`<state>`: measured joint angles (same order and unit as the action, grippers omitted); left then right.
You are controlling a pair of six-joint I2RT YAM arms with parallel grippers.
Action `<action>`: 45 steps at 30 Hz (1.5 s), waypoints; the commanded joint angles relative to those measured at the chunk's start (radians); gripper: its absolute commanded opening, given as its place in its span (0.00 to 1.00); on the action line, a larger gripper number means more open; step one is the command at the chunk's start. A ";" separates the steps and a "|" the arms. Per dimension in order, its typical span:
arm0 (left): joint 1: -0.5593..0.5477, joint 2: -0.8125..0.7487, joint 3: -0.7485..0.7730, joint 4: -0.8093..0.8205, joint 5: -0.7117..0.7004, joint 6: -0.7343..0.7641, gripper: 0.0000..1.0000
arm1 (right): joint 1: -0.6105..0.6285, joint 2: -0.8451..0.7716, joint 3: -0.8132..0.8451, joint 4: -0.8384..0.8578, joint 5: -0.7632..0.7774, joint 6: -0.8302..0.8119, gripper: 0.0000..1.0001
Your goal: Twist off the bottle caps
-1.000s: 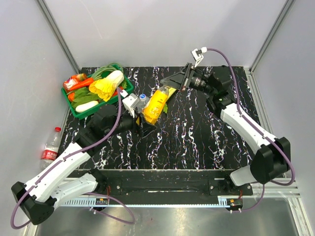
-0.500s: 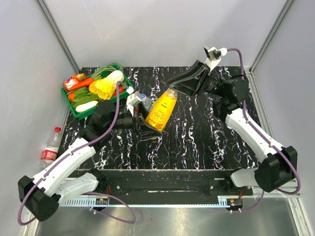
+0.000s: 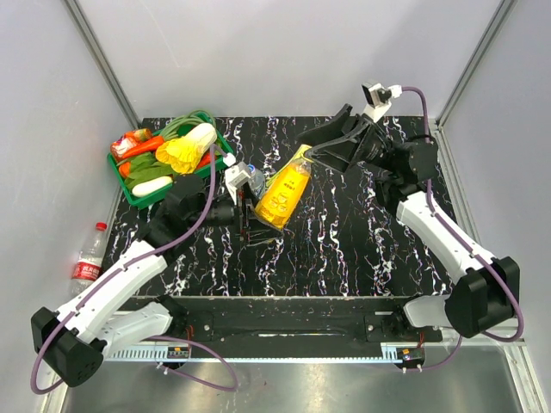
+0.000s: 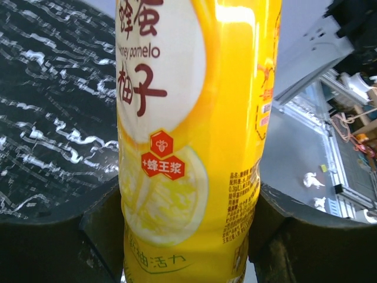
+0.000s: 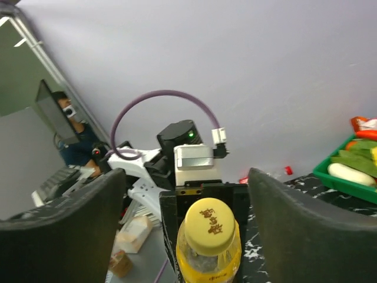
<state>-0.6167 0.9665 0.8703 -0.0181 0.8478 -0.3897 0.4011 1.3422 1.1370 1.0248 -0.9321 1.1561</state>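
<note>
The orange-yellow juice bottle [image 3: 282,194] leans over the mat's middle, neck pointing up and right. My left gripper [image 3: 256,222] is shut on its lower body; both pads press the label in the left wrist view, bottle [image 4: 194,147], left gripper [image 4: 188,236]. Its yellow cap [image 5: 209,226] sits on the neck between the wide-apart fingers [image 5: 65,218] of my open right gripper [image 5: 184,183], which touch nothing. From above, the right gripper [image 3: 315,148] is at the bottle's top. A clear bottle with a pale blue label [image 3: 250,177] stands behind the left wrist.
A green tray [image 3: 129,191] of vegetables fills the mat's back left corner. A clear bottle with a red label [image 3: 89,258] lies off the mat by the left wall. Metal posts and white walls close in the sides.
The right gripper was shut on the cap and has now opened wide around it. The left arm swung the juice bottle rightward and more upright. The right wrist rose and turned.
</note>
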 commanded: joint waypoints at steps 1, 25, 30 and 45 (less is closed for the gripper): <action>0.003 -0.038 0.062 -0.111 -0.125 0.104 0.11 | -0.041 -0.049 0.003 -0.026 0.081 0.025 0.96; -0.320 0.014 0.272 -0.592 -1.347 0.298 0.12 | 0.004 0.017 0.283 -1.111 0.343 -0.371 1.00; -0.420 0.110 0.328 -0.660 -1.599 0.273 0.10 | 0.025 0.040 0.285 -1.128 0.360 -0.360 1.00; -0.537 0.224 0.371 -0.677 -1.707 0.261 0.10 | 0.030 0.092 0.216 -1.036 0.354 -0.263 0.88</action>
<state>-1.1393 1.1778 1.1805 -0.7101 -0.7967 -0.1173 0.4236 1.4147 1.3544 -0.0689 -0.5865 0.8619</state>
